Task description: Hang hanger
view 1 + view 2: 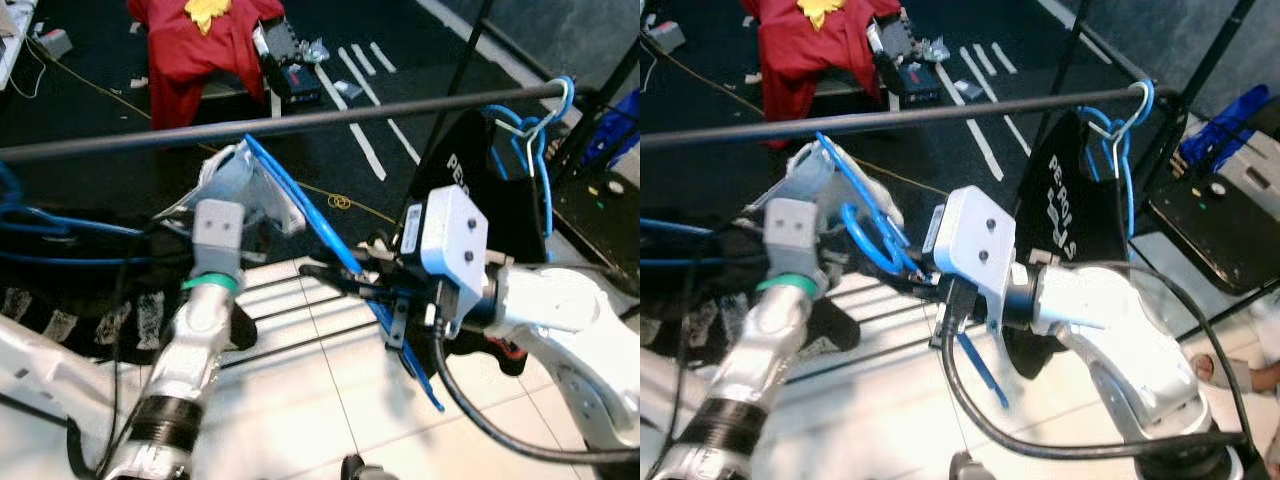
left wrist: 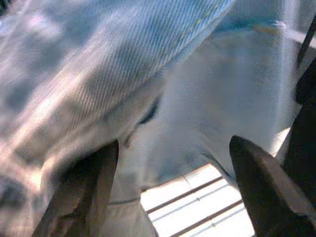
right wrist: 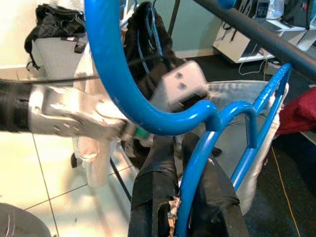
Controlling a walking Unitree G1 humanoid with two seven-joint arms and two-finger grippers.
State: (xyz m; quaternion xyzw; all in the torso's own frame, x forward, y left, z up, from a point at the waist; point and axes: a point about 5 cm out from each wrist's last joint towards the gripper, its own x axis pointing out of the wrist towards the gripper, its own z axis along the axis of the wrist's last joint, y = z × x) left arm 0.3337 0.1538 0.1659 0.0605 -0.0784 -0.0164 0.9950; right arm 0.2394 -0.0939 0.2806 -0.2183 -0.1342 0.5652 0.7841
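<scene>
A blue plastic hanger [image 1: 300, 205] carries a pale denim garment [image 1: 250, 190] just below the dark clothes rail [image 1: 300, 120] that crosses the scene. My right gripper [image 3: 185, 148] is shut on the blue hanger's neck, with the hook curving above its fingers. The same right gripper [image 1: 345, 280] reaches in from the right, under the rail. My left gripper [image 2: 175, 143] is open, its two black fingers [image 2: 84, 192] spread wide against the denim cloth [image 2: 123, 64]. The left arm [image 1: 215, 260] rises from below on the left, and the garment hides its fingertips.
A black printed shirt [image 1: 480, 170] hangs on blue and white hangers [image 1: 545, 125] at the rail's right end. Behind the rail lie a red garment [image 1: 200, 45] and a dark bag [image 1: 290, 65]. Blue hangers hang on the left. A black table [image 1: 1230, 220] stands right.
</scene>
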